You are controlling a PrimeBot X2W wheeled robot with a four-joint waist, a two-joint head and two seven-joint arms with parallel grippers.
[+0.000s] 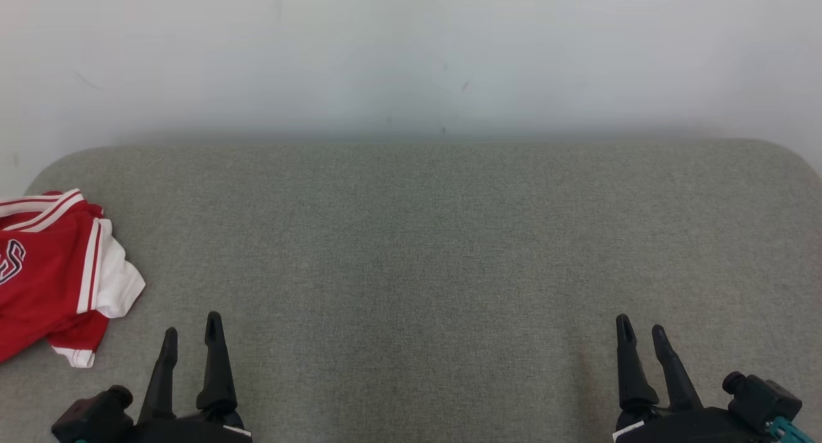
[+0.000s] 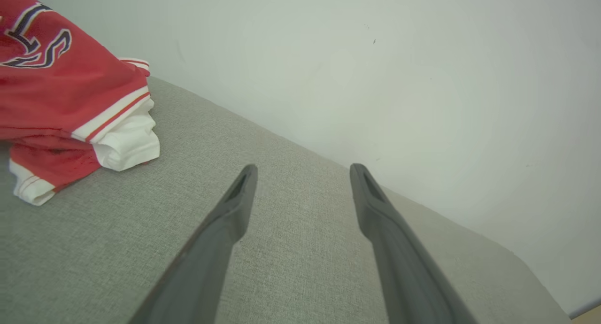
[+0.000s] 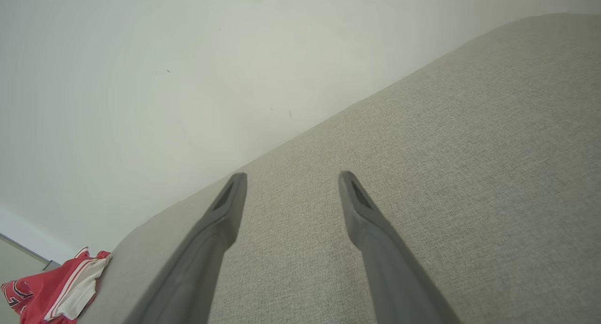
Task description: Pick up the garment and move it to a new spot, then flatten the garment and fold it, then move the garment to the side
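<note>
Left gripper (image 1: 191, 332) and right gripper (image 1: 639, 334) hang released, empty. The red shirt (image 1: 51, 276), bunched at far left, may slip off the cushion (image 1: 411, 269) if pinched shallowly.

Red garment (image 1: 45, 269) with white striped trim, dark lettering; grey-green woven surface (image 1: 424, 250); off-white wall (image 1: 411, 51).

Matte black left tool (image 1: 192, 324) and right tool (image 1: 640, 323), slender, tapered

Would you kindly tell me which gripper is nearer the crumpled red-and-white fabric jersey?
Left. The left gripper sits just beside the crumpled red-and-white fabric jersey, to its right; the right gripper is far across the grey fabric surface.
</note>
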